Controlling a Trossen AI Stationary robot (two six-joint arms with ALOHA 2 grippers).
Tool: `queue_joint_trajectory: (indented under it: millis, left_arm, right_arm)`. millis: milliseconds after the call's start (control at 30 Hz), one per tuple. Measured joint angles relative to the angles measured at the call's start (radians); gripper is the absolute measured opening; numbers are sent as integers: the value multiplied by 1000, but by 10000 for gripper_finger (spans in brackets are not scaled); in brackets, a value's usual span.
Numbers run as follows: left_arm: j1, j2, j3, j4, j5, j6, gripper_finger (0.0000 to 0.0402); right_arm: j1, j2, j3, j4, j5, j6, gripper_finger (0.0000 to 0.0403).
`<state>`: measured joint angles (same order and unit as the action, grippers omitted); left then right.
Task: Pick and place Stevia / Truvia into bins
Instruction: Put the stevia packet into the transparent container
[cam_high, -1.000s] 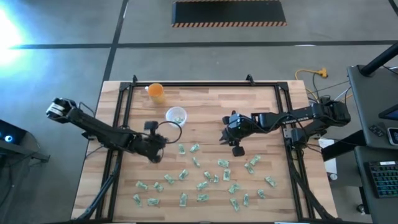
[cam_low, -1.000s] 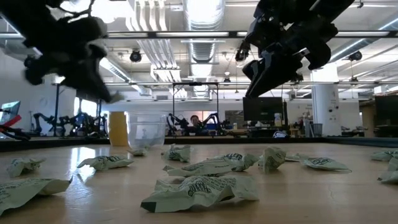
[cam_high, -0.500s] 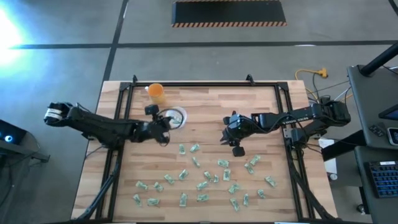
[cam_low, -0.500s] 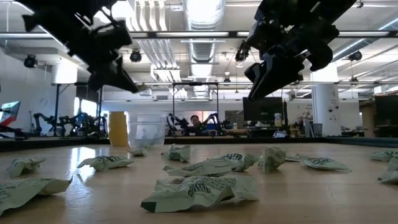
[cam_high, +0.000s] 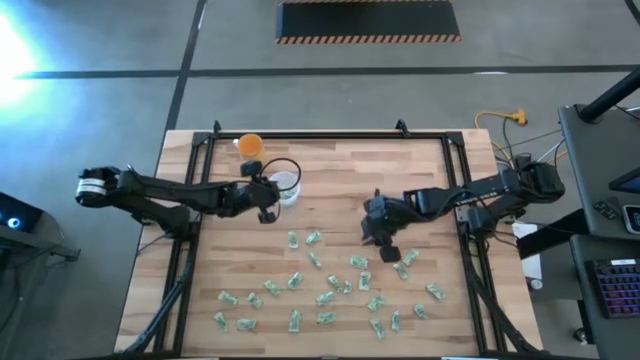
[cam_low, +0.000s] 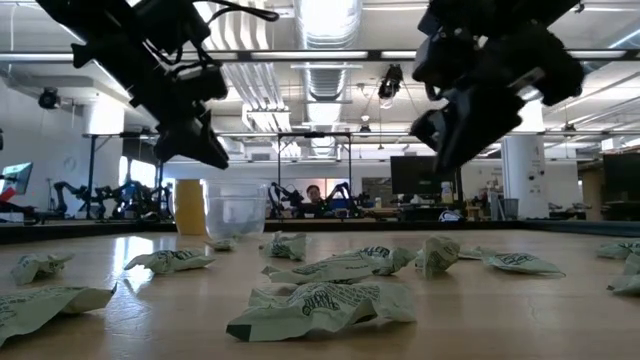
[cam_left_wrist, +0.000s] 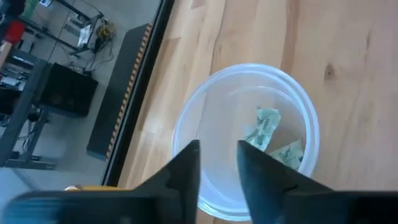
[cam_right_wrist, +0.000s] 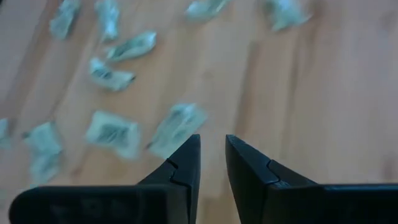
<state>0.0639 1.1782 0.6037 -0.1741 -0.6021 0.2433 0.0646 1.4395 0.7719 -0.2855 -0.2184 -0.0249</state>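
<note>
Now the left pincer (cam_high: 268, 195) hangs over the clear cup (cam_high: 284, 185), which stands on the bench (cam_high: 420, 170) toward eleven o'clock from the middle, with the orange cup (cam_high: 251, 148) just beyond it at about eleven again. Seen from the left wrist, its fingers stand a little apart with nothing between them, released, and two sachets lie inside the cup (cam_left_wrist: 249, 137). The right pincer (cam_high: 385, 243) hovers near the middle of the bench, its fingers narrowly parted and empty, above the scattered sachets (cam_high: 330, 290), which spread from the centre down toward six o'clock, a few just beside it at five. These paper packets look very light, soft and already crumpled, lying nearly flat on the wood, so a grip probably has to come straight down and pinch across a raised fold or the short width; they should tolerate squeezing but may slide or flutter off if caught by a corner.
</note>
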Motion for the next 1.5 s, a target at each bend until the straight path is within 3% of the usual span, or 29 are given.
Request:
queue_joint_trajectory:
  millis: [233,367,500,567,833,1300,1400,1500]
  left_arm:
    - [-3,-9,8,15,6,-1,177]
    - [-21,-31,13,7,78,-14,190]
    - [-53,-66,13,5,138,-53,191]
    - [-77,-83,13,-3,162,-75,192]
    - [-221,-177,12,-97,193,-143,192]
    - [-462,-258,13,-130,193,-266,192]
    - [-493,-252,12,-131,193,-280,192]
    - [-516,-249,11,-136,180,-307,192]
  right_arm:
    - [152,0,0,-47,74,128,69]
    - [250,3,-14,-42,218,151,63]
    - [299,32,-58,115,326,114,59]
    - [299,58,-80,200,327,102,60]
    - [246,146,-92,243,326,130,75]
    - [211,239,-87,291,248,183,148]
    - [211,242,-87,291,248,181,144]
    - [213,238,-87,291,244,156,113]
